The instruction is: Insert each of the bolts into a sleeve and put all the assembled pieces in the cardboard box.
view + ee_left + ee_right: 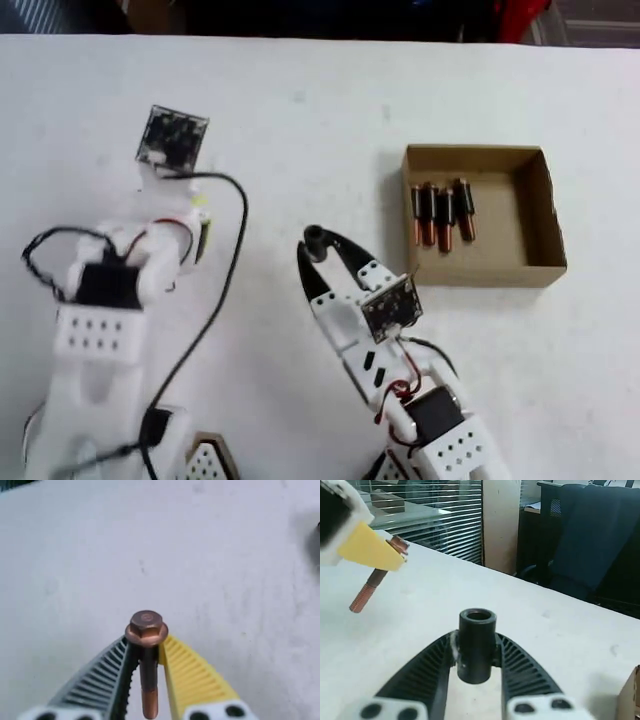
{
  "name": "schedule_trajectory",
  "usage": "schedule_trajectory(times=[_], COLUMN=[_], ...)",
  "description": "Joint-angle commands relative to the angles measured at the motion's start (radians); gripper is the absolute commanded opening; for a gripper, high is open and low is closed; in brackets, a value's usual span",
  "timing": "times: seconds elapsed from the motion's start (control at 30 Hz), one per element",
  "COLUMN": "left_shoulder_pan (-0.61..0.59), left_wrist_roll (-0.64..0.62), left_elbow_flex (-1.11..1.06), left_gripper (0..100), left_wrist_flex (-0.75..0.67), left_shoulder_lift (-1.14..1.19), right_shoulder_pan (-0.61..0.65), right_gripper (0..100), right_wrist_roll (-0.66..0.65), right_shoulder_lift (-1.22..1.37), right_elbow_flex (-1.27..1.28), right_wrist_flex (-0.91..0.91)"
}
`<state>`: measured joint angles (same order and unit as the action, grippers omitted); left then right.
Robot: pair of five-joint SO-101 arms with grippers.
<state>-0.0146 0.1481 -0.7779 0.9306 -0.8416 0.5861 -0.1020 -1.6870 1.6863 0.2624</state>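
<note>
Left claw (146, 641) is clenched on a copper bolt (146, 628). The hex head sits just past the tips, and the threaded end runs back between the grey and yellow fingers (195, 680) to just short of the frame edge. Right claw (476, 637) grips a black sleeve (477, 647), open bore showing; the bolt hangs tilted beyond it, apart. Farther off to that claw's right sits the cardboard box (548, 215) on the white counter (300, 110), holding what look like four assembled pieces (442, 215), too small to count surely.
</note>
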Motion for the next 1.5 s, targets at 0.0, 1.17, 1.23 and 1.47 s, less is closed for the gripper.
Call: schedule_trajectory(times=[0.0, 1.17, 1.23, 1.47], left_shoulder_pan=[0.076, 0.427, 0.472, 0.493], left_wrist_roll=[0.002, -0.368, -0.293, -0.267], left_elbow_flex=[-0.044, -0.15, -0.164, -0.195], left_gripper=[2, 2, 2, 2], left_wrist_flex=[-0.109, -0.512, -0.549, -0.592], left_shoulder_lift=[-0.131, -0.349, -0.348, -0.349], right_shoulder_pan=[0.01, 0.061, 0.059, 0.058], right_gripper=[2.3, 2.3, 2.3, 2.3], right_wrist_roll=[-0.017, 0.089, 0.089, 0.089], right_shoulder_lift=[-0.013, -0.013, -0.013, -0.013], right_elbow_flex=[0.009, 0.009, 0.009, 0.009], right_wrist_flex=[-0.007, -0.062, -0.059, -0.058])
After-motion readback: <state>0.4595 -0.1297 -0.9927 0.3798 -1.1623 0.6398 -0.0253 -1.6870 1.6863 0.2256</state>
